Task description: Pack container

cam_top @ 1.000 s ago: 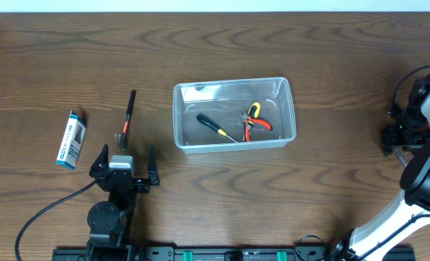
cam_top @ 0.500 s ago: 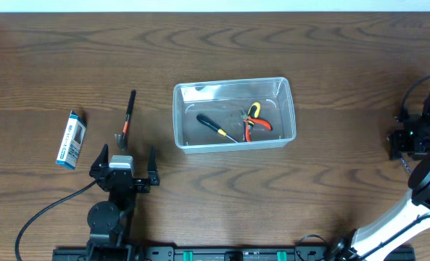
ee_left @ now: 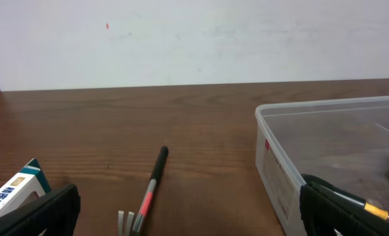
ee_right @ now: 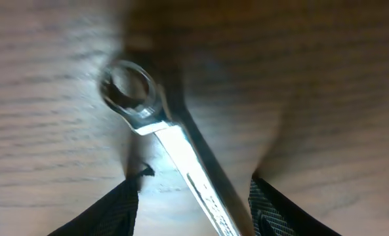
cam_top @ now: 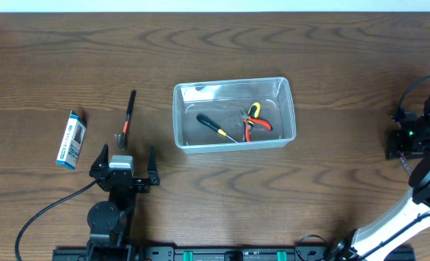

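A dark brown wood-grain surface (cam_top: 323, 51) fills the overhead view, and a plain white wall (ee_left: 194, 39) stands behind its far edge. The clear plastic container (cam_top: 229, 82) sits near the middle, with a black-handled screwdriver (cam_top: 216, 127) and red-and-yellow pliers (cam_top: 255, 121) lying inside.

Well to its left lie a slim black-and-red tool with a forked metal head (cam_top: 126, 117) and, farther left, a blue-and-white box (cam_top: 70, 139).

The left pincer (cam_top: 124, 163) is held well above the table behind the forked tool, fingers spread wide and empty.

At the right edge, the right pincer (ee_right: 194, 210) points down over a steel ring wrench (ee_right: 174, 144) lying on the wood. Its fingers (ee_right: 109, 210) stand apart on either side of the shaft, not clamped on it.

A black cable (cam_top: 48, 210) trails from the left arm.
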`<state>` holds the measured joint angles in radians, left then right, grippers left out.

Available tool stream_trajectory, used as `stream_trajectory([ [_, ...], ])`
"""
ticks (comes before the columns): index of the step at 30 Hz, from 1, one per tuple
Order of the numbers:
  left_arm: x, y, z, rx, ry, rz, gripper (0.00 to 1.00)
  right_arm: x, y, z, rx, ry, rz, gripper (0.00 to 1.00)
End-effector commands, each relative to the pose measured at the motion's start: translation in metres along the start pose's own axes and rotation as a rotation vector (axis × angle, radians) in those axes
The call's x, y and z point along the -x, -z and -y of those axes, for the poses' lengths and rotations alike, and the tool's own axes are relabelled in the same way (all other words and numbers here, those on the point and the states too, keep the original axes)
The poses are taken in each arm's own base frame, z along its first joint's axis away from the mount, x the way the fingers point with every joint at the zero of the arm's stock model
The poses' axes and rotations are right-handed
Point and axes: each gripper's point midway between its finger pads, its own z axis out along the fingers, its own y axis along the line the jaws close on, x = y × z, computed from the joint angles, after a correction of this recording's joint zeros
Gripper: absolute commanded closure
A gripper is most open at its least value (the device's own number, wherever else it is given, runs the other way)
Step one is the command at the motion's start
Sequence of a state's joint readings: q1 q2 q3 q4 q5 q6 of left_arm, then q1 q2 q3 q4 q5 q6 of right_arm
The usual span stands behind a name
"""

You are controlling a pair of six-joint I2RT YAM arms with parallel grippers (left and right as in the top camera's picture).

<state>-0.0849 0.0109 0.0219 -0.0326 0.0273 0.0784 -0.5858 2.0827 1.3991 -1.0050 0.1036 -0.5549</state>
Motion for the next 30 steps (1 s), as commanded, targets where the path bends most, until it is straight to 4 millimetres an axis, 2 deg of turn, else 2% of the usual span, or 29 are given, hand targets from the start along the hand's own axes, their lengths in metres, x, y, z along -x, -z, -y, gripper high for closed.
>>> stream_trajectory([
  [1,-0.017,-0.001,-0.003,0.014,0.001,-0.051,0.02,0.005,-0.045,-0.037,0.117,0.055,-0.053,0.45],
  [11,-0.017,-0.001,-0.003,0.014,0.001,-0.051,0.02,0.048,-0.042,-0.074,0.053,0.197,0.029,0.40],
  [17,-0.017,-0.001,-0.003,0.014,0.001,-0.051,0.02,0.062,-0.040,-0.092,0.033,0.231,0.054,0.37],
  [24,-0.017,-0.001,-0.003,0.014,0.001,-0.051,0.02,0.068,-0.040,-0.084,0.024,0.077,0.082,0.31],
  [30,-0.017,-0.001,-0.003,0.014,0.001,-0.051,0.02,0.049,-0.040,-0.051,-0.095,0.033,0.005,0.28],
])
